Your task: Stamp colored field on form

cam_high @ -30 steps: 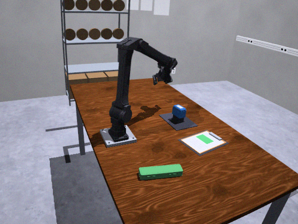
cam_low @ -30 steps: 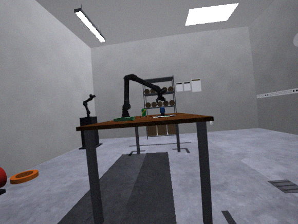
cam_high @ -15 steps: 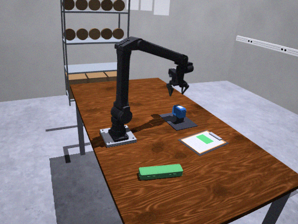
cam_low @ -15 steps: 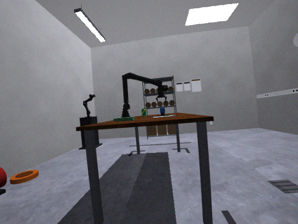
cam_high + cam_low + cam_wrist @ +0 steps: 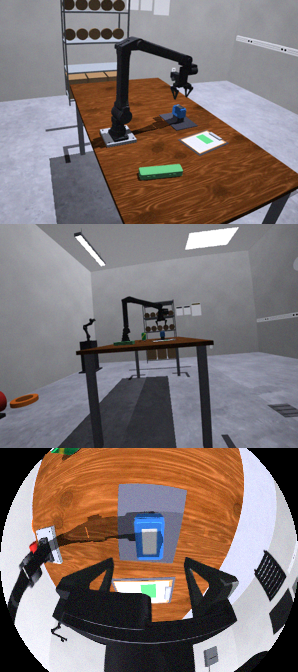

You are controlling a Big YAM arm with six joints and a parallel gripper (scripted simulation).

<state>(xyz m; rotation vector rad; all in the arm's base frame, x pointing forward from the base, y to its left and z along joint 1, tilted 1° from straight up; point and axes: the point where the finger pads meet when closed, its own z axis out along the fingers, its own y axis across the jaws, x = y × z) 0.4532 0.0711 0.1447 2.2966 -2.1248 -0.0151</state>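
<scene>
A blue stamp (image 5: 179, 111) (image 5: 162, 334) (image 5: 148, 539) stands upright on a dark grey mat (image 5: 188, 124) (image 5: 172, 500) on the wooden table (image 5: 205, 180). A clipboard form (image 5: 198, 145) (image 5: 131, 587) with a green field (image 5: 204, 138) (image 5: 148, 589) lies in front of the mat; in the exterior view it shows as a thin strip (image 5: 164, 340). My gripper (image 5: 182, 92) (image 5: 161, 323) (image 5: 148, 561) is open and empty. It hangs well above the stamp, pointing down, a little behind it.
A green oblong case (image 5: 161, 171) (image 5: 124, 342) lies near the table's front. A green can (image 5: 144, 336) stands on the table at the far side of the arm's base (image 5: 118, 137). A shelf rack (image 5: 95, 36) stands behind the table.
</scene>
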